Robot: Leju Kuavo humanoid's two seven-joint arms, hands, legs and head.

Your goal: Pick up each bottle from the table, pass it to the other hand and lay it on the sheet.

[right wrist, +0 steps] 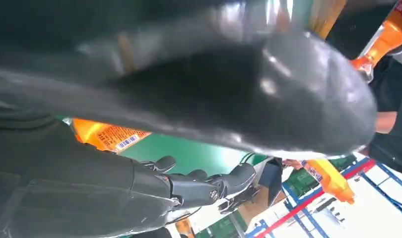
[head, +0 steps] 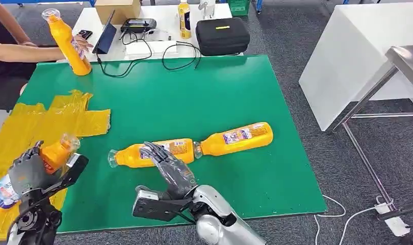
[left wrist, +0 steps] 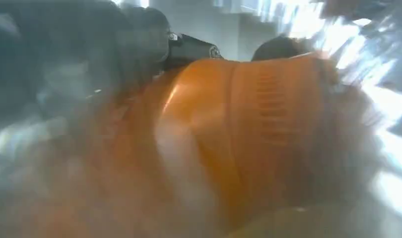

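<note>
Left hand (head: 26, 171) grasping orange plastic bottle (head: 54, 153) tilted above yellow crinkled sheet (head: 51, 120), right hand (head: 169, 166) released, fingers extended over second orange bottle (head: 130, 155) lying on green table (head: 204, 97).

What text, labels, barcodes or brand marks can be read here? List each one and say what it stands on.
No text reads clearly enough to quote.
Bottle under the right hand: printed label, too small to read.
Second lying bottle: label too small to read.
Bottle in the left hand: label blurred.
Bottle in the person's hand: label unreadable.
Black case: yellow mark, illegible.
Right wrist view: a barcode on an orange label, digits unreadable.
</note>
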